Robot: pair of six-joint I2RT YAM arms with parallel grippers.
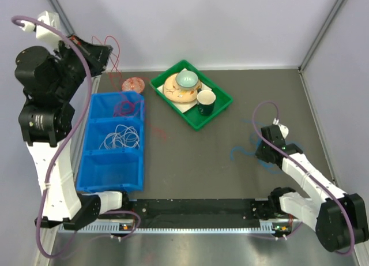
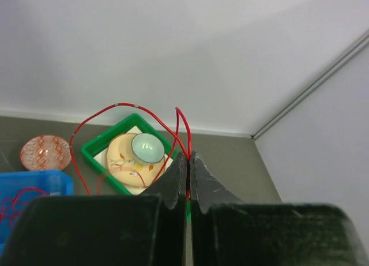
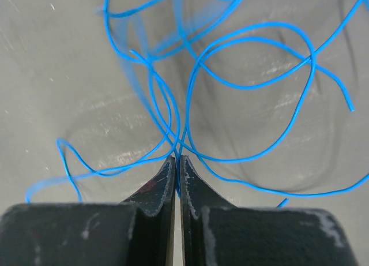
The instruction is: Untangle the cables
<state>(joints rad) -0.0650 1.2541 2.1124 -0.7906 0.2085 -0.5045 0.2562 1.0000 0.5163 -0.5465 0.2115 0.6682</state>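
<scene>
At four o'clock on the counter [image 1: 196, 173] the blue cable [image 3: 253, 84] lies clamped in the right tool [image 3: 177, 161]; at ten o'clock the left tool [image 2: 188, 159] pinches the red cable [image 2: 144, 113]; the white cable [image 1: 120, 138] lies in a bin [image 1: 98, 179]. All look light and limp, likely best gripped near a free end.

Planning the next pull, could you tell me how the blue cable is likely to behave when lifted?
Probably floppy: the blue cable lies in loose crossing loops, so it should sag from the right gripper pinching it. Likely very light, being string-thin. Its loops may snag each other.
</scene>
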